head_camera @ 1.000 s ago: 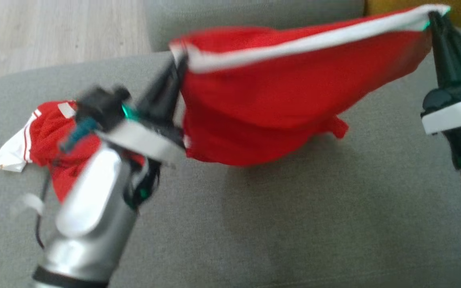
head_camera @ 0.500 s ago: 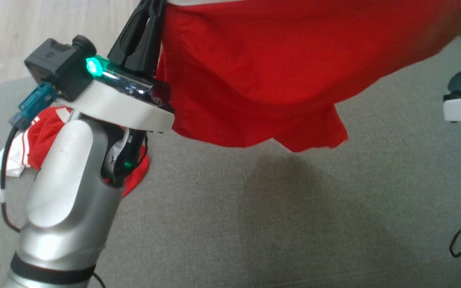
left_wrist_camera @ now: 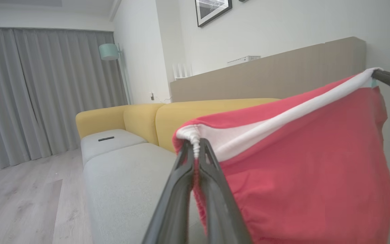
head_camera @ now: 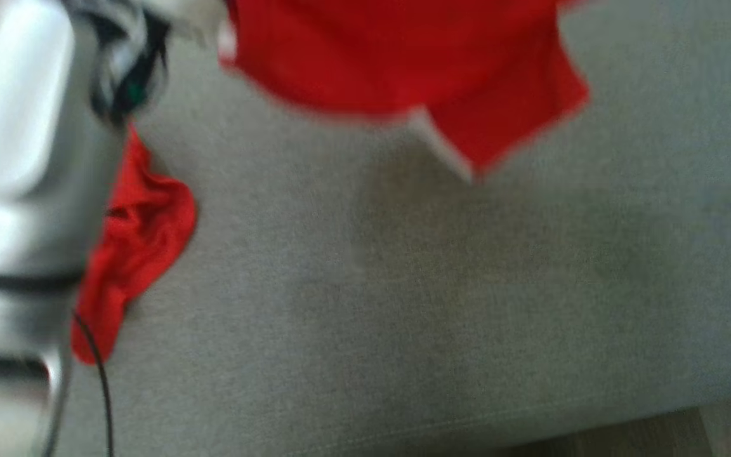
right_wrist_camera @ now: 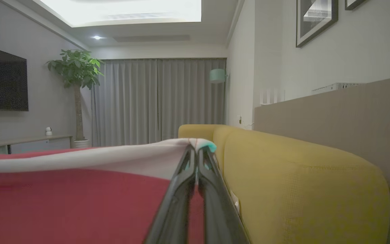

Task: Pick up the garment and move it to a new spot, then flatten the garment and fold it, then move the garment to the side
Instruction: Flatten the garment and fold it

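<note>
**Red garment held aloft over grey sofa**

The red garment [left_wrist_camera: 310,176] hangs in the air above the grey seat cushion [head_camera: 403,304], its white band stretched taut. The left gripper [left_wrist_camera: 196,149] is clenched on one end of the band, and the right gripper [right_wrist_camera: 196,150] is clenched on the other. A second red cloth [head_camera: 137,247] lies on the cushion beside the silver left forearm [head_camera: 10,158]. A yellow backrest [right_wrist_camera: 300,176] rises behind.

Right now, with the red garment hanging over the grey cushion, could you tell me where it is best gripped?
By the white band of the red garment, one pincer at each end, each coming from its own side. The band runs as one straight edge, so pulled taut it should let the cloth hang flat below. The left pincer and right pincer are shut on those ends.
</note>
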{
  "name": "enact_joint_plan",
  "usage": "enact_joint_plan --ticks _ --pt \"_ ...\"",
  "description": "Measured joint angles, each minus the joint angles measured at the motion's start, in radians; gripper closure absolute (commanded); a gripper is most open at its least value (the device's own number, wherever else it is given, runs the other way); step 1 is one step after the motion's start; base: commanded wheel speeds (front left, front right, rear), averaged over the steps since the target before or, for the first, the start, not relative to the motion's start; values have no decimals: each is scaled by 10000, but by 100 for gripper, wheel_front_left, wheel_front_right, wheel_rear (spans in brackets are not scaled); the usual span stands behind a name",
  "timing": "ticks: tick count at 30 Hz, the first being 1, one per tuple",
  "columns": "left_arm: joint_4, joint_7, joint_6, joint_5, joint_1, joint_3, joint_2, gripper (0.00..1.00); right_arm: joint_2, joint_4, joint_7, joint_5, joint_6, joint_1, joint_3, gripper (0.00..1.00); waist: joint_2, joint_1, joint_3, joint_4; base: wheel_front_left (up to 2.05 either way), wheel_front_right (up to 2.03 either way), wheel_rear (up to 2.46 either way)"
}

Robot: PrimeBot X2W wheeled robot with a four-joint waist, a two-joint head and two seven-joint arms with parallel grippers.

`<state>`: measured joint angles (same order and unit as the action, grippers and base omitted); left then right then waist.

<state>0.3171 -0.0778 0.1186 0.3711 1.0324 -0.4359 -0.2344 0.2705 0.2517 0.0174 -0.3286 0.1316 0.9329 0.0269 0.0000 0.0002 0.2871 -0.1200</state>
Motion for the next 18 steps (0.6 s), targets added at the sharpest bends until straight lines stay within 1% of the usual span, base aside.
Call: enact_joint_plan --ticks 3,5,7,9,12,15,18 --pt "1319 -422 56 -2 1609 -48 50 100 211 1595 -750 397 0 1908 485 100 0 2 661 -142 0 0 0" --pt "2117 -947 61 -4 2666 13 161 100 309 2594 -1396 704 0 3091 583 100 -1 2 1060 -231 0 0 0" --pt "2778 -1365 63 -36 3531 63 328 100 295 3453 -2071 1022 0 3985 523 100 0 2 1376 -315 0 0 0" --pt "3287 -1634 136 -86 4041 192 554 100 238 4197 -2416 1160 0 4510 424 100 -1 2 1595 -393 0 0 0" --pt "3919 -1732 136 -86 4040 192 872 100 176 5152 -2638 1266 0 4508 527 100 -1 1 1721 -452 0 0 0" --pt "4178 -1789 136 -86 3386 73 1110 100 155 5940 -2660 1198 0 3963 1104 100 0 -2 1693 -417 0 0 0" --pt "4138 -1789 136 -86 2291 -130 1160 100 161 6625 -2677 821 0 3065 1941 100 0 0 1626 -373 0 0 0"
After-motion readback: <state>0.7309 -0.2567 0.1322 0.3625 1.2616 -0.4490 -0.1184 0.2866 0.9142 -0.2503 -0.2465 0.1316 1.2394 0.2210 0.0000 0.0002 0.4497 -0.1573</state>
